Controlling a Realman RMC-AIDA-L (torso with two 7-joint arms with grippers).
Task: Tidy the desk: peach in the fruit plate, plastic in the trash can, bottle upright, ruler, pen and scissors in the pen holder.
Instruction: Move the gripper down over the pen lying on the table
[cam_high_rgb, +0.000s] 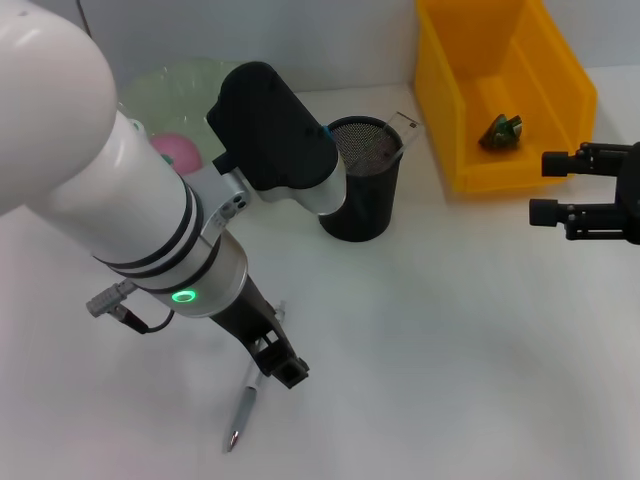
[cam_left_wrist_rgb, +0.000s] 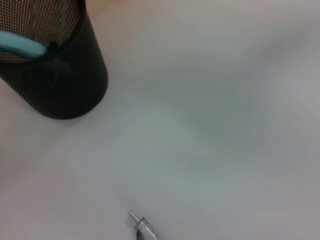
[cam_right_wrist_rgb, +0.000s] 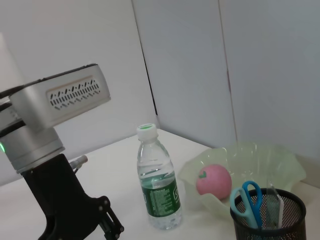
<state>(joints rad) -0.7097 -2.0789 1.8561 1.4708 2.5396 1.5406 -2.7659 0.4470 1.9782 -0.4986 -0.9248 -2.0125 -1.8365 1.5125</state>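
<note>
A: While the left arm reaches low over the table (cam_high_rgb: 450, 350), its left pincer (cam_high_rgb: 275, 352) sits right at the upper end of the pen (cam_high_rgb: 243, 408). Fingers look spread above the table, not around the barrel.

B: Pen position?

A: Flat on the table, near the front edge, tip pointing toward the robot. Left wrist view only catches a small silver end of it (cam_left_wrist_rgb: 142, 227).

B: Pen holder?

A: Black mesh pen holder (cam_high_rgb: 362, 180) upright mid-table, well apart from the pen. Blue-handled scissors (cam_right_wrist_rgb: 248, 200) and a clear ruler (cam_right_wrist_rgb: 272, 207) stand inside.

B: Rest of the task items?

A: Pink peach (cam_right_wrist_rgb: 214, 181) is in the pale green fruit plate (cam_right_wrist_rgb: 270, 160), to the left of the pen holder. Bottle (cam_right_wrist_rgb: 157, 185) stands upright with cap on, beside the plate. Yellow trash can (cam_high_rgb: 505, 90) at the far right holds a crumpled green piece of plastic (cam_high_rgb: 499, 131).

B: Right arm?

A: Right pincer (cam_high_rgb: 546, 188) hangs at the right edge near the trash can, fingers parted, nothing between them.
</note>
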